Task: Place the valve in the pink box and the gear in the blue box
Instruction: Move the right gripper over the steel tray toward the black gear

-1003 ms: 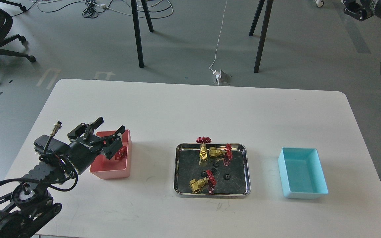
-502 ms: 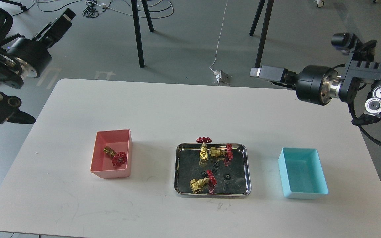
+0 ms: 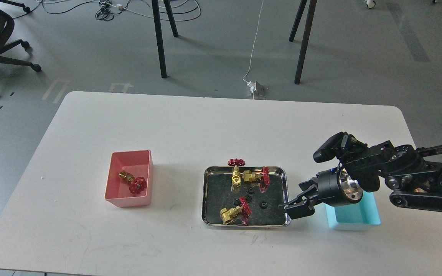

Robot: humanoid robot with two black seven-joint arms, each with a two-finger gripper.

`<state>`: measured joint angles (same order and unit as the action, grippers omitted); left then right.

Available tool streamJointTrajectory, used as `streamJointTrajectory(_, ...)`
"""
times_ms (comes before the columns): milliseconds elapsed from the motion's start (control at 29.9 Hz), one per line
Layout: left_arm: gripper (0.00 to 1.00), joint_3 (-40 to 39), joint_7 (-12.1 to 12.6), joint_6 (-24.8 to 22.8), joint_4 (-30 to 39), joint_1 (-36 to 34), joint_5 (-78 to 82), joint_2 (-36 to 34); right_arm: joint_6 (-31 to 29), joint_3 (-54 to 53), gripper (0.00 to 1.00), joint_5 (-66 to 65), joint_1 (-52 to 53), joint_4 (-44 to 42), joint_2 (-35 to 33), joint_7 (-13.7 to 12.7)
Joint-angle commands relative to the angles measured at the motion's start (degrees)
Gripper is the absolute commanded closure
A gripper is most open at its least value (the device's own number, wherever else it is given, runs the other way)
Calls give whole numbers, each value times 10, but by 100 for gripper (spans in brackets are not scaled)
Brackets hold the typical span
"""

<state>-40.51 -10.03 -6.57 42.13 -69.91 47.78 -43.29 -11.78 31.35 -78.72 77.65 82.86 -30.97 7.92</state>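
The black right arm with angular metal links [image 3: 416, 180] has round silver joint caps near the picture edge. A thick black cylinder with a shiny silver ring forms the wrist. The black two-finger right gripper [image 3: 296, 205] has blocky fingers. A small black camera-like box sits on top.

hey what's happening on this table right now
A robot is sorting parts from a steel tray. One valve already lies in the pink box. The right end effector hovers by the tray's right edge, empty as far as I can tell. Three valves and several gears remain in the tray; the blue box looks empty.
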Motion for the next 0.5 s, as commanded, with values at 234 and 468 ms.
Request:
streamJointTrajectory(234, 1, 0, 0, 4, 0, -13, 1, 0, 10, 51, 15, -1, -7, -129, 149, 46)
streamJointTrajectory(468, 1, 1, 0, 4, 0, -32, 1, -1, 21, 87, 23, -1, -7, -166, 196, 57)
